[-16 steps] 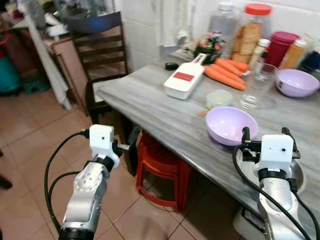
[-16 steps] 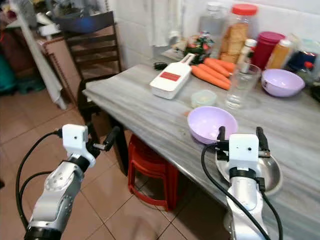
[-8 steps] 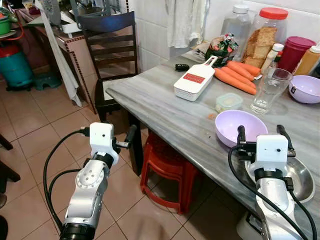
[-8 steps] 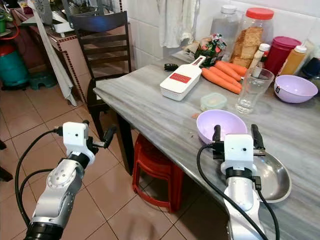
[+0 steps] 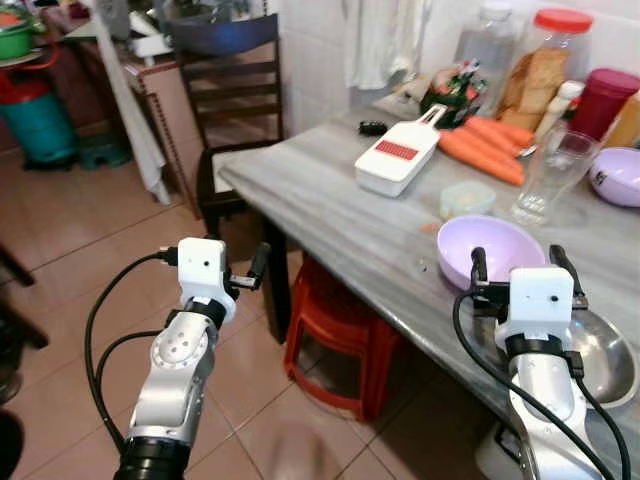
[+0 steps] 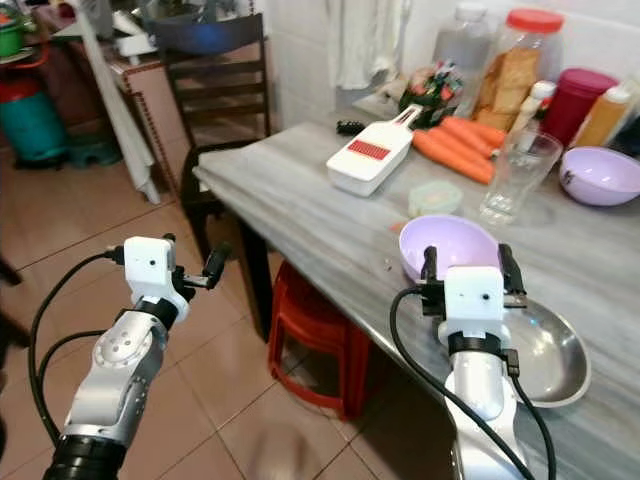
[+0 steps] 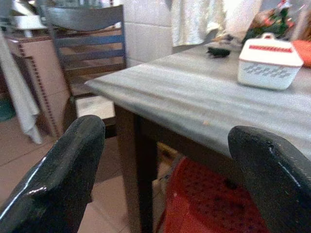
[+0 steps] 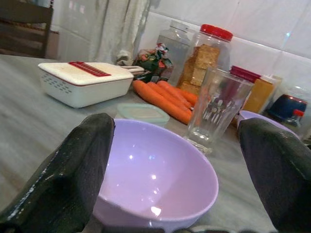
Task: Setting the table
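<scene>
The right gripper (image 6: 467, 268) hovers spread just in front of the lilac bowl (image 6: 447, 246), seemingly lined up to take it. A steel bowl (image 6: 548, 352) lies beside that bowl. The left gripper (image 5: 258, 268), also spread, waits off the table's (image 5: 330, 215) corner.

Worktop (image 5: 330, 215) at right, chair (image 5: 235, 120) behind its far-left corner, stool (image 5: 335, 340) under near edge. On worktop: near bowl (image 5: 490, 250), metal dish (image 5: 600, 355) to its right near edge; small container (image 5: 467, 199) and glass (image 5: 545, 178) behind bowl; slicer box (image 5: 398, 165) left of carrots (image 5: 480, 150); jars (image 5: 540, 60) along wall.
</scene>
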Robot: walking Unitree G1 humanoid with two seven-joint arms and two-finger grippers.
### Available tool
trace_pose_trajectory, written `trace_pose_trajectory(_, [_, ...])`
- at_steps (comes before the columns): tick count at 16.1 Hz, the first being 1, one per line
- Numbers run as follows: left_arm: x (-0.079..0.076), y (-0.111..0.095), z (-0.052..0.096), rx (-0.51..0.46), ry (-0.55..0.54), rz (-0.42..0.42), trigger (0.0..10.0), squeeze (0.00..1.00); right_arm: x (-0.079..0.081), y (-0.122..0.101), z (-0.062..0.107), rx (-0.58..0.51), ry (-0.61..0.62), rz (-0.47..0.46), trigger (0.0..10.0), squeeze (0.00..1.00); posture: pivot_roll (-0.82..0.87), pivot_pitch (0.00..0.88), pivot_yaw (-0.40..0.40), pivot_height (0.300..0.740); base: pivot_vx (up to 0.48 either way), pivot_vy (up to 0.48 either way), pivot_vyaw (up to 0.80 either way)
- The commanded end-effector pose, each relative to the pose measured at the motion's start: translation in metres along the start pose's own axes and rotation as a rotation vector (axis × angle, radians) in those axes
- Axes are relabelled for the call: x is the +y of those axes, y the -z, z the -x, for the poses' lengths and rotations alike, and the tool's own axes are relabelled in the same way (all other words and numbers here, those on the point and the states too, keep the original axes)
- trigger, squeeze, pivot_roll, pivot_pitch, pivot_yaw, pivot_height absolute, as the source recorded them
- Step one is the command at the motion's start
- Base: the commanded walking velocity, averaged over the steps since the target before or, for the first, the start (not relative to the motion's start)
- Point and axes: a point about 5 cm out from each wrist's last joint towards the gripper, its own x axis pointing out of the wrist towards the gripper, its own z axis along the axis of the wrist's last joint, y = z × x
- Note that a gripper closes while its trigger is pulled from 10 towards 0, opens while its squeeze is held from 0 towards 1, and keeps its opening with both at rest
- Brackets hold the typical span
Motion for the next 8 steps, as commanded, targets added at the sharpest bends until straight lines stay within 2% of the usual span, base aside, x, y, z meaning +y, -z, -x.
trace_pose_trajectory(1, [0.0005,0.0014,-0.0005,0.008,-0.003,-0.009,10.0,0.0,-0.0009,0.0021,0.0004,0.005,0.006,0.01,10.0,0.52,-0.07,0.0,0.016,0.74,-0.285,0.0,0.0])
trace_pose_trajectory(8, [0.0003,0.0018,-0.0031,0.01,0.008,-0.006,10.0,0.0,-0.0014,0.0015,-0.0016,-0.002,0.013,0.01,10.0,0.52,-0.07,0.0,0.021,0.74,-0.319,0.0,0.0])
